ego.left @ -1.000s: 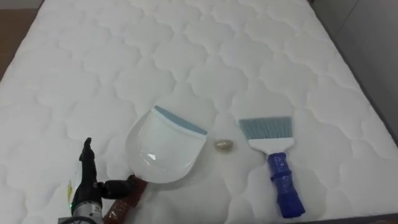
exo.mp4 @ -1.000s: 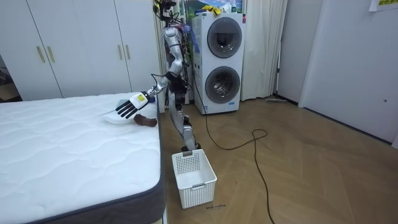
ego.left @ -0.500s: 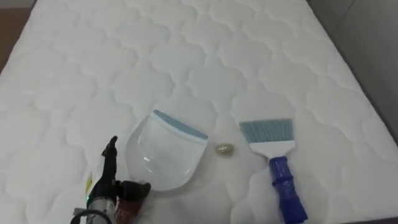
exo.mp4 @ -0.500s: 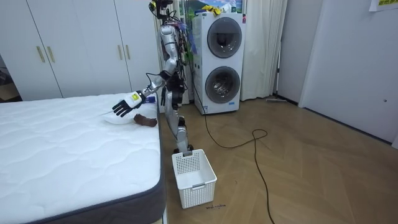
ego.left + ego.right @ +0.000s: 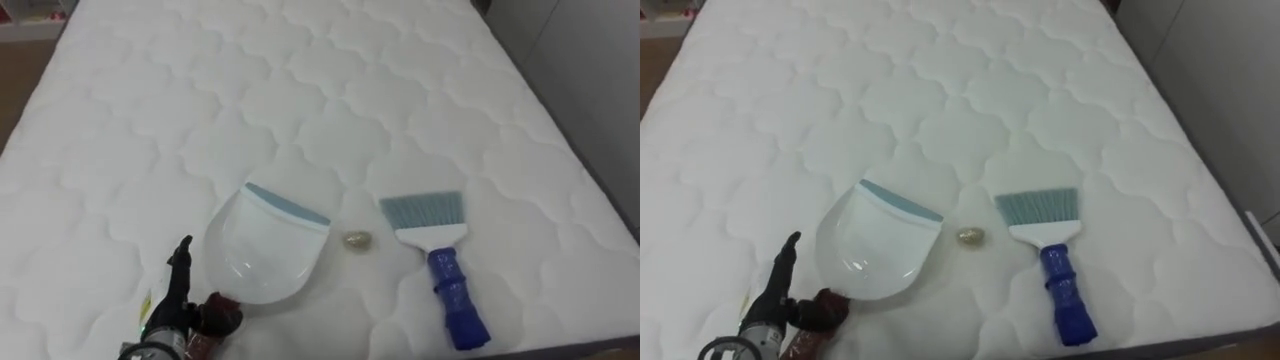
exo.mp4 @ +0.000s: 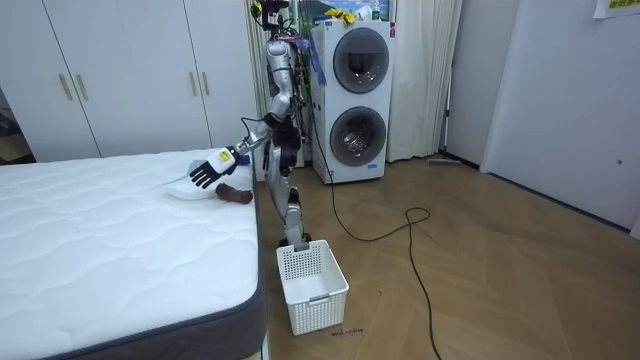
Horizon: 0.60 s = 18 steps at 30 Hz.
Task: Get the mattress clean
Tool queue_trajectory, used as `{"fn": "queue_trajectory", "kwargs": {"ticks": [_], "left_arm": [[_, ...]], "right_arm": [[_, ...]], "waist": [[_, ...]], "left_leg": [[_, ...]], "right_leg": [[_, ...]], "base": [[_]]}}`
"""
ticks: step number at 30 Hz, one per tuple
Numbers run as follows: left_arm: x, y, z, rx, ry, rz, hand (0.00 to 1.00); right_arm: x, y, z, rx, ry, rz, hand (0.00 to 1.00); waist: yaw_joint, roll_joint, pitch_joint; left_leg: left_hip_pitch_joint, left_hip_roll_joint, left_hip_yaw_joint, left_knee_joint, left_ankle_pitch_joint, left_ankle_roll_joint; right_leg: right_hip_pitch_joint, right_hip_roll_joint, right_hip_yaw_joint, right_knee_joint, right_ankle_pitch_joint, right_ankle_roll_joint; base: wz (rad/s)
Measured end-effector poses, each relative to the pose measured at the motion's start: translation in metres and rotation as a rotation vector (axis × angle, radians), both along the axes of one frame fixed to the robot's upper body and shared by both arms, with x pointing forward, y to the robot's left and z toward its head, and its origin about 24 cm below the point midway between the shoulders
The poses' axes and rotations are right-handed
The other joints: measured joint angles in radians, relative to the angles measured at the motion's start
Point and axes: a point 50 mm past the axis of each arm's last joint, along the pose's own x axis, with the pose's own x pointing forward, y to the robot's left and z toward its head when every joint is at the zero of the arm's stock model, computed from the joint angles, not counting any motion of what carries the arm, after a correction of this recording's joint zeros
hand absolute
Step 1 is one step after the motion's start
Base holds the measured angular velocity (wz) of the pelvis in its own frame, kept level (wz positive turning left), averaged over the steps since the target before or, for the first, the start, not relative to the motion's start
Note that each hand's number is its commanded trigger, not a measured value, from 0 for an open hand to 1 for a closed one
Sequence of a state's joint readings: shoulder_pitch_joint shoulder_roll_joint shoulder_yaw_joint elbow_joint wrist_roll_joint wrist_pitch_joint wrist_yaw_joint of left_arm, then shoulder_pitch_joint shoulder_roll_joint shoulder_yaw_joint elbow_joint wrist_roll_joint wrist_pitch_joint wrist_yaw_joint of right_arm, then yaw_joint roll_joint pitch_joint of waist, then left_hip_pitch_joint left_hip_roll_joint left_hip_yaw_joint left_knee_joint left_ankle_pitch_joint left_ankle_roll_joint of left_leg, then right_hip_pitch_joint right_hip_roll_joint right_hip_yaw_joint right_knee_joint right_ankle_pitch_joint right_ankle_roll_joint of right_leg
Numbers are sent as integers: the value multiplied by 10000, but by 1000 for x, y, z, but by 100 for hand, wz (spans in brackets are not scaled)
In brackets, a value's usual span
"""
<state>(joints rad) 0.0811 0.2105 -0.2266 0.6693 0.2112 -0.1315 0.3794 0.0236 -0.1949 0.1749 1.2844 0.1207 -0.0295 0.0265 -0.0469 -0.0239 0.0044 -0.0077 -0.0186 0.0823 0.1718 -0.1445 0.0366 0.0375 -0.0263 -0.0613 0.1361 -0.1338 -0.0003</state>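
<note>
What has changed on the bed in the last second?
The left hand moved right, closer to the dustpan handle, open and holding nothing. The dustpan, brush and the small scrap between them stayed put on the mattress. The camera shifted slightly.

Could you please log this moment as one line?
left hand open at handle of white plastic dustpan | small tan crumb between dustpan and blue-handled brush

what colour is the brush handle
Blue. The brush handle shows best in the left eye view.

Head eyes down on bed [image 5: 300, 100]; room camera sidelong.
</note>
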Motion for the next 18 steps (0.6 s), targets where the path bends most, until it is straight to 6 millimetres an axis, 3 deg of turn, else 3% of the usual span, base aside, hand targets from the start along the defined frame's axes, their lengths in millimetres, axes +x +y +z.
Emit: {"fn": "queue_trajectory", "kwargs": {"ticks": [18], "left_arm": [[-5, 1, -6, 309, 364, -165, 0]], "right_arm": [[1, 0, 0, 12, -26, -34, 0]], "waist": [[2, 13, 11]], "left_leg": [[13, 10, -6, -39, -16, -5]], "right_leg": [[101, -5, -239, -21, -11, -3]], "base": [[1]]}}
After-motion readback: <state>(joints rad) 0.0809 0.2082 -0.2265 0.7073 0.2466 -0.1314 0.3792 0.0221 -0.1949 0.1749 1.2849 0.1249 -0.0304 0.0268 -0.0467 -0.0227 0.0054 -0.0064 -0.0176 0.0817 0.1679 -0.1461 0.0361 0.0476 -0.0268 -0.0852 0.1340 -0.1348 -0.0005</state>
